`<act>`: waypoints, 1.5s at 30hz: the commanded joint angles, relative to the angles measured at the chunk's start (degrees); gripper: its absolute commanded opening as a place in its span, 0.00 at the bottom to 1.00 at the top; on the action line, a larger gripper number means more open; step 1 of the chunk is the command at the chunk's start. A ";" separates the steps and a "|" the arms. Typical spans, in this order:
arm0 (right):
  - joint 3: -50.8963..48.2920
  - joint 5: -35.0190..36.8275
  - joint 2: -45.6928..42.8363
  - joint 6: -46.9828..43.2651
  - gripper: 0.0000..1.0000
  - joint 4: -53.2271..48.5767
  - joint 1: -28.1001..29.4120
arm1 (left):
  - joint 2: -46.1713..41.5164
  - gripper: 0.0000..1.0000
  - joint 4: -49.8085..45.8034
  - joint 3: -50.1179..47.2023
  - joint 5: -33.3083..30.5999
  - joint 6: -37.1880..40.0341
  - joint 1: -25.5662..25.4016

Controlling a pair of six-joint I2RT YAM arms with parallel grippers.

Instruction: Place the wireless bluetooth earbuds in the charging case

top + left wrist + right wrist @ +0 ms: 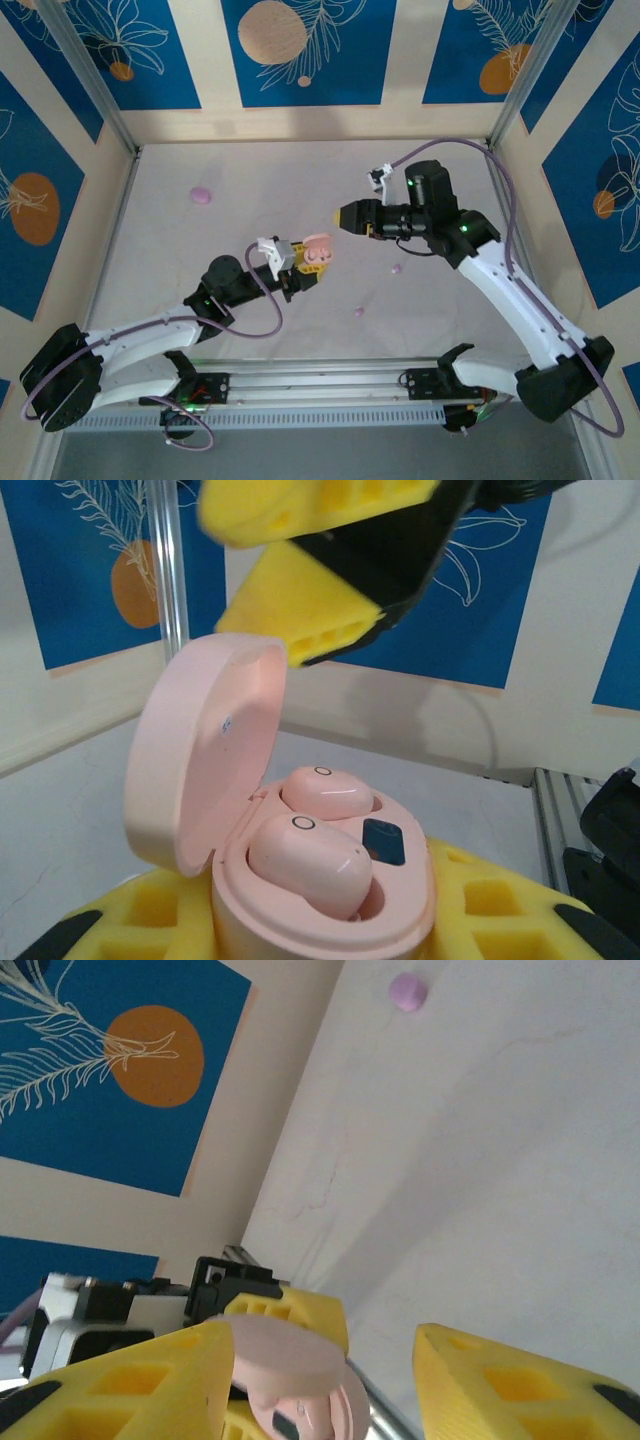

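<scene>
Pale tabletop (pixel 280 180) boxed by cream walls (pixel 195 60) — blue leaf-print panels (pixel 90 50), orange circles (pixel 35 207).

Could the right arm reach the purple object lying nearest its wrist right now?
Probably yes: the purple object lies unobstructed close by, and the right end effector is open, holding nothing.

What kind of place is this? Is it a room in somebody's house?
Probably not a house: it looks like a robot practice booth. Two white-and-black robot arms stand along a silver metal rail, and blue printed wall panels box in the pale tabletop.
</scene>
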 commanded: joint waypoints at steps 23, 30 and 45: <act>0.89 -13.21 4.18 -4.83 0.52 -9.21 1.98 | -0.38 0.33 2.67 1.27 -0.07 0.16 -0.67; -5.61 -20.32 1.66 -1.63 0.54 -2.33 0.52 | 0.60 0.33 4.90 1.41 0.78 -1.56 -0.67; -12.05 -30.26 4.12 7.34 0.47 13.26 0.56 | 2.00 0.35 5.99 2.75 2.72 -3.34 -0.67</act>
